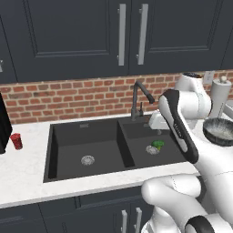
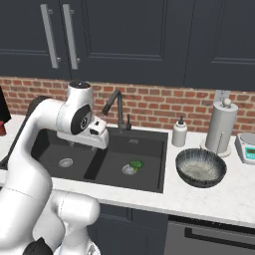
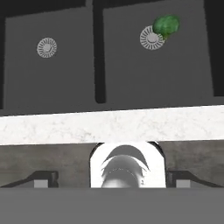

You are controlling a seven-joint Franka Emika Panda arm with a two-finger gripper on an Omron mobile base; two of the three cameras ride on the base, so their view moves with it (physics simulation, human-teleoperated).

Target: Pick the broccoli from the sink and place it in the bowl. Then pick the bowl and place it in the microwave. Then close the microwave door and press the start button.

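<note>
Below dark cabinets, the matte-black double sink (image 2: 149, 144) holds the small bright-green broccoli (image 3: 166, 24) beside its right basin's drain (ahead and right of the wide-open, empty two-finger gripper (image 3: 112, 178)).

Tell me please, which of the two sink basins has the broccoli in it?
The right basin, the one nearer the bowl. The broccoli lies beside its silver drain; the left basin holds only its drain.

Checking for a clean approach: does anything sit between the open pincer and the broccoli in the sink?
Nothing visible does. The broccoli lies alone beside the drain of the sink's right basin. The open pincer hangs above the counter strip in front of the sink. The faucet stands behind, at the back rim.
</note>
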